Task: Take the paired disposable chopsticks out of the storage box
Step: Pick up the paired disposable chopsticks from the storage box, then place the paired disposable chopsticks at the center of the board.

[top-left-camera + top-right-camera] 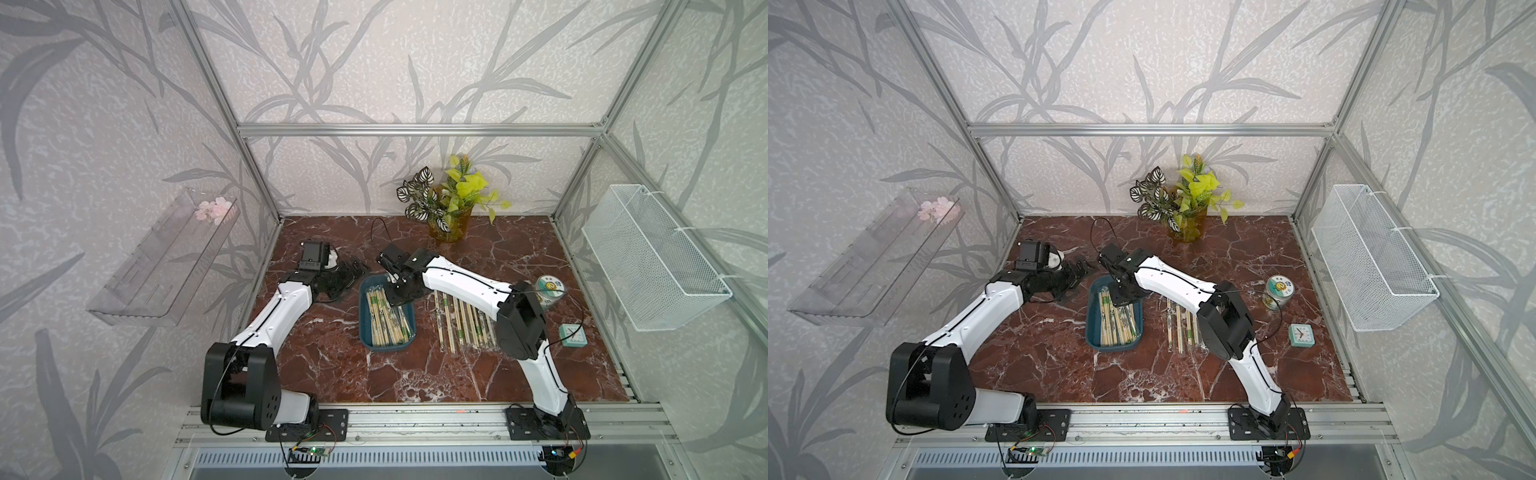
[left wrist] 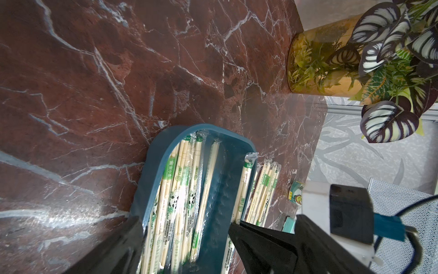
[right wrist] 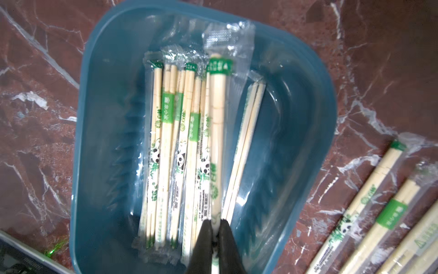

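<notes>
The left gripper (image 1: 357, 268) hangs open and empty beside the storage box (image 1: 386, 348), at its far corner. Inside lie the paired disposable chopsticks (image 1: 384, 320): light, stiff sticks in slick, crinkly wrappers. The right gripper (image 3: 216, 224) is clamped on one pair (image 3: 217, 118) near its middle. I judge the film could slip there, so pinching the wood itself matters. More pairs (image 1: 461, 324) lie on the table (image 1: 332, 365) beyond.

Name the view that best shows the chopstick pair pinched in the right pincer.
The right wrist view: the pinched pair runs about half its length from the shut right pincer over the storage box. The left wrist view shows its far half; in both top views the right arm mostly hides it.
</notes>
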{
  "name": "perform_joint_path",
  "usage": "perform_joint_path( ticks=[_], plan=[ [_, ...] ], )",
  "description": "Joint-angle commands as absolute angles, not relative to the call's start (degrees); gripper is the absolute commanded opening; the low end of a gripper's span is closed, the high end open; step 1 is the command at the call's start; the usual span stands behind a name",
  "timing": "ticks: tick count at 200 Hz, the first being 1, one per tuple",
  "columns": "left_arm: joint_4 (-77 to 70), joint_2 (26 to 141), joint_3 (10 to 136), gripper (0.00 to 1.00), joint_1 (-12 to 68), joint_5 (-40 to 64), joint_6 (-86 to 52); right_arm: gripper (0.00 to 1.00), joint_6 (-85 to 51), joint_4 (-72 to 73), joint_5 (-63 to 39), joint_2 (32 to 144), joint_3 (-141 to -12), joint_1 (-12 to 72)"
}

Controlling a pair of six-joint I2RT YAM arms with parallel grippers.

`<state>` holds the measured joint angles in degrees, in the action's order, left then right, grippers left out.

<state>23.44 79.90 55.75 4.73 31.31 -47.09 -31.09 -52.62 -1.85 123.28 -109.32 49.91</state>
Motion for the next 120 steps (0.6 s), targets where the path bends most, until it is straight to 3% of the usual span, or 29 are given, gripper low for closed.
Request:
perform_joint_path(
  ticks=[1,61,120],
  plan=[
    [22.5,78.7,56.1,1.00,4.3,32.6,-46.5,0.03,-34.3,-48.7,-4.1,118.3,-105.5,47.9],
    [22.6,78.1,56.4,1.00,5.5,34.0,-47.0,0.02,-36.1,-44.4,-4.1,108.1,-96.7,43.1],
    [21.9,78.0,55.9,1.00,9.4,32.7,-48.1,0.02,-34.0,-43.4,-1.9,108.0,-88.6,41.3]
  ],
)
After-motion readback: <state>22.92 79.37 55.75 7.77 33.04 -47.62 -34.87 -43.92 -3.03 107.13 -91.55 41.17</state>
